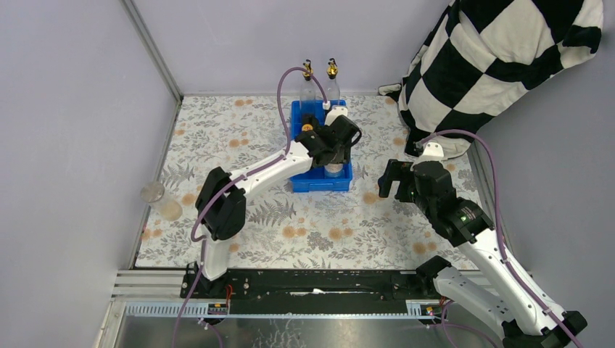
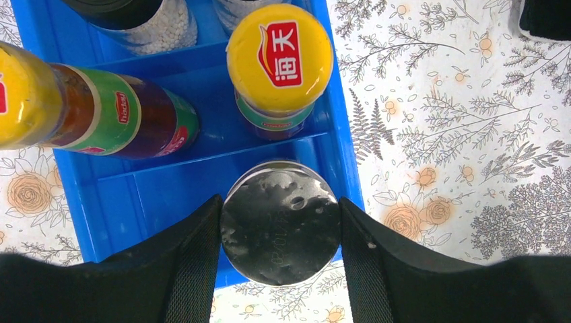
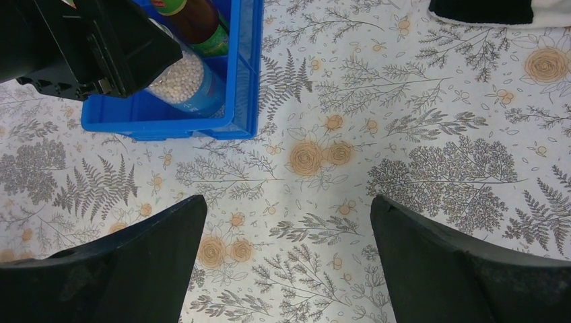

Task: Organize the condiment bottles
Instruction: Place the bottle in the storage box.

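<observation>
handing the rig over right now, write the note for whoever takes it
Left gripper: shut on a silver-lidded jar, in the near compartment of the blue tray; cannot tell whether it is set down.
Right gripper: open, empty, above the table right of the tray.
Done: gold-spouted pair at the far end, granule-filled bottles next, two sauce bottles in the middle compartment.
Left: release this jar, then fetch the second jar from the table's left edge.

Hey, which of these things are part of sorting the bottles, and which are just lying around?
Job: held jar in left fingers, sauce bottles, gold-spouted bottles, black-capped bottles, jar by left wall, blue tray.
Lying about: checkered cloth.
</observation>
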### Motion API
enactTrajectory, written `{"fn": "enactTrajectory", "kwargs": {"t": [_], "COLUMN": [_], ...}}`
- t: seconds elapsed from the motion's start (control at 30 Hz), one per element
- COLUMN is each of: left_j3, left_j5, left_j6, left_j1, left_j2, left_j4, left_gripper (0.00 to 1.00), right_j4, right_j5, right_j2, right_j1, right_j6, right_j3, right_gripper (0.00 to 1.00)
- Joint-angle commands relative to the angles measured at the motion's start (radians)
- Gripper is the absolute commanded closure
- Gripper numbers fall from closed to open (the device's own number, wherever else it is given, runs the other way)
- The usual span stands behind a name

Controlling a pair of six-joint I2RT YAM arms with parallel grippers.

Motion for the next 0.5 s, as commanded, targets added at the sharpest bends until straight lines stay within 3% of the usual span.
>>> {"fn": "enactTrajectory", "kwargs": {"t": [0.0,0.07,0.17,0.23,0.47], "left_j3": [-0.02,-0.024,-0.031,-0.032,-0.04], "left_j5": [-0.002,0.008,0.017,0.028,-0.013], "left_j6": [-0.007,-0.003,0.005,0.013,0.017], "left_j1": [-0.008,-0.008,-0.012,-0.016,-0.032], "left_j2": [-0.037,-0.046,-0.063,-0.071,-0.124], "left_j4": [0.017,0.017,0.021,0.021,-0.008], "left_gripper": [0.38,0.27,0.23,0.02,0.01], "right_j4": [0.022,0.019,0.016,0.015,0.019], "right_j5": [-0.019,-0.024,-0.024,-0.025,-0.031], "right_j2": [-0.001,0.003,0.001,0.0,0.008], "right_j1": [0.003,0.003,0.002,0.002,0.003], "right_j6": [-0.005,-0.005,-0.005,-0.006,-0.006], "right_j3": [-0.001,0.003,0.009,0.009,0.01], "right_gripper": [0.0,0.0,0.0,0.0,0.0]}}
